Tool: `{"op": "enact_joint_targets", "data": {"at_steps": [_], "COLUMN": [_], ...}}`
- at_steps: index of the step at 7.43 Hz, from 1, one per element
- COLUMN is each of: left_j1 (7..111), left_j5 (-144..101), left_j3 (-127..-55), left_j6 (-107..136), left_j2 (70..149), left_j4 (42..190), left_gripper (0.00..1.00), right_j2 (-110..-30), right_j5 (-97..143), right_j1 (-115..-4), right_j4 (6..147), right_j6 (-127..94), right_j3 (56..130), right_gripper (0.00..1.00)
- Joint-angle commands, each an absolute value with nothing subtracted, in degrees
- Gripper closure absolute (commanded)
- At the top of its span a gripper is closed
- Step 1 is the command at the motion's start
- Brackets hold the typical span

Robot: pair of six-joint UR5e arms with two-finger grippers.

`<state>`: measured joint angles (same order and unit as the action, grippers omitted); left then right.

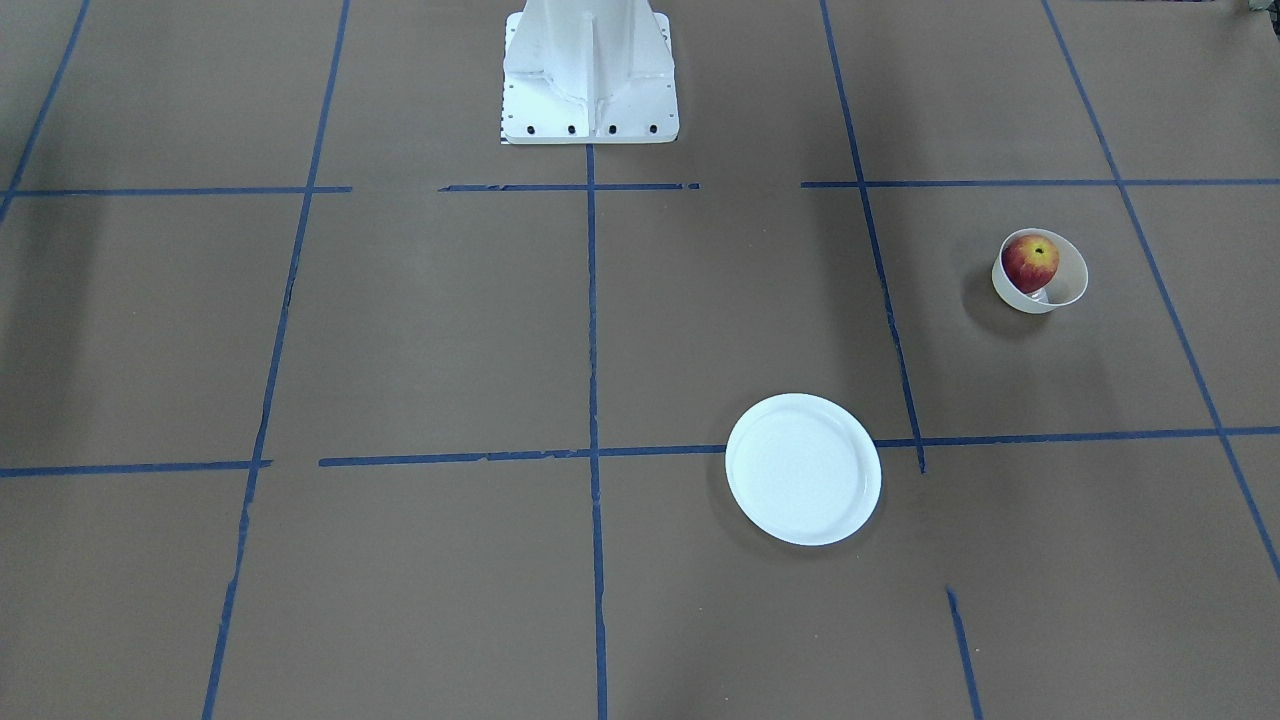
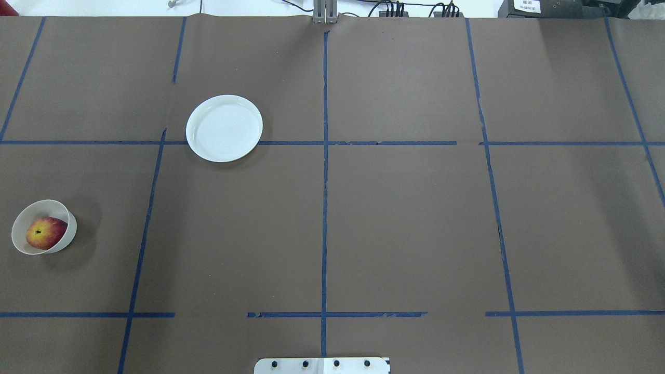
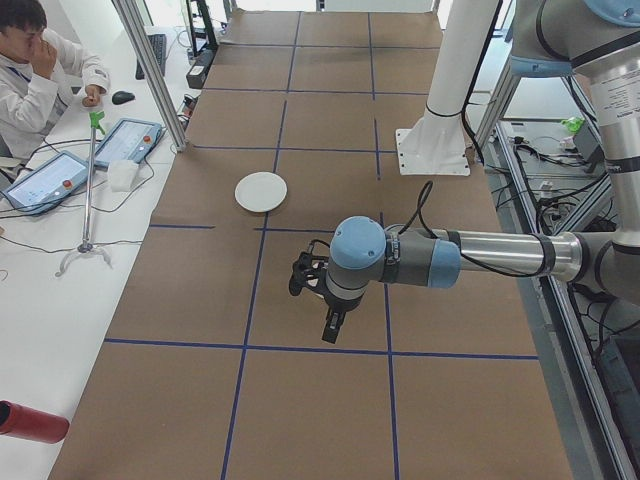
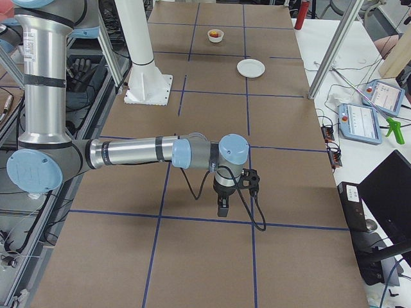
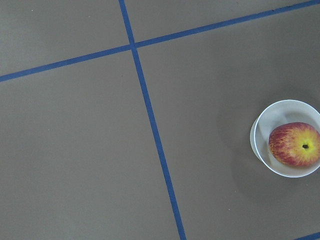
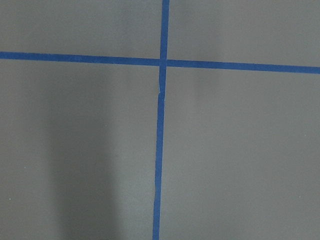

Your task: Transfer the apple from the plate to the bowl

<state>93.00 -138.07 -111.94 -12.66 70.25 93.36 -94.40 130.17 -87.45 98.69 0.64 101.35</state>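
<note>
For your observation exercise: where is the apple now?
Overhead view: the apple sits in the bowl at the far left, apart from the plate.

The apple [image 5: 294, 145] is red (yellow round its stem), bowl [image 5: 278, 114] cream, plate [image 2: 224, 128] white, table [image 2: 405, 223] brown with blue lines.

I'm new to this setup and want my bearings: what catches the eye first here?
The red apple sits inside the small cream bowl, far out on the robot's left. The white plate lies empty, farther from the robot and nearer the middle.
</note>
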Motion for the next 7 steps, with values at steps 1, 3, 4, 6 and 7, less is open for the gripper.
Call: {"op": "enact_joint_targets", "data": {"at_steps": [1, 3, 4, 6, 7], "left_j1": [93.08, 92.99, 92.99, 93.08, 93.08], "left_j5": [-137.99, -138.08, -138.08, -138.08, -139.12], "left_j3": [-111.62, -111.45, -111.53, -111.27, -109.96], "left_j6": [-12.66, -12.66, -12.74, -12.66, -12.66], "left_j2": [70.49, 70.49, 70.58, 70.75, 70.75], "left_j4": [93.34, 93.34, 93.34, 93.25, 93.25], "left_gripper": [0.0, 0.0, 0.0, 0.0, 0.0], "right_j2": [-94.39, -94.39, -94.39, -94.39, -94.39], "right_j5": [130.17, 130.17, 130.17, 130.17, 130.17], "right_j1": [-87.45, -87.45, -87.45, -87.45, -87.45], "right_j4": [98.7, 98.7, 98.7, 98.7, 98.7], "right_j6": [0.7, 0.62, 0.62, 0.62, 0.62], "right_j3": [101.34, 101.34, 101.34, 101.34, 101.42], "right_gripper": [0.0, 0.0, 0.0, 0.0, 0.0]}}
